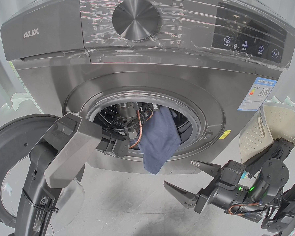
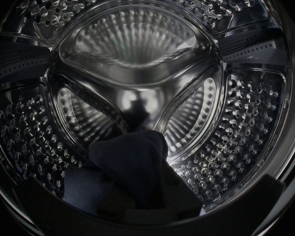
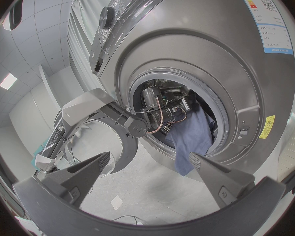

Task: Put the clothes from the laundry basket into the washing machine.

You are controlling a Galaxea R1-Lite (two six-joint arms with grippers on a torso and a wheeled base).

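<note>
Loading step, part done. Washing machine [image 1: 186,82] stands with its door [image 1: 9,167] swung wide to your left.

Left arm [image 1: 68,141] goes through the opening, wrist well inside the drum [image 2: 245,115]. You cannot tell whether the left gripper is holding anything.

Blue garment [image 1: 160,138]: half in, half out. It drapes over the lower right of the door rim, its tail hanging down the front panel. From inside, a dark bunch of it is at the left gripper's fingertips, up off the drum floor.

Right gripper [image 1: 178,172]: spread wide, nothing in it, low in front of the machine, just right of and below the hanging tail, not touching.

Laundry basket [image 1: 278,122] sits to the right, with dark clothes [image 1: 275,151] draped over its near edge.

My read: you are mid-placement of the first piece. Next, get that hanging tail over the rim and into the drum before drawing the left arm out. Watch that cloth doesn't catch on the wrist cable and drag back out.
</note>
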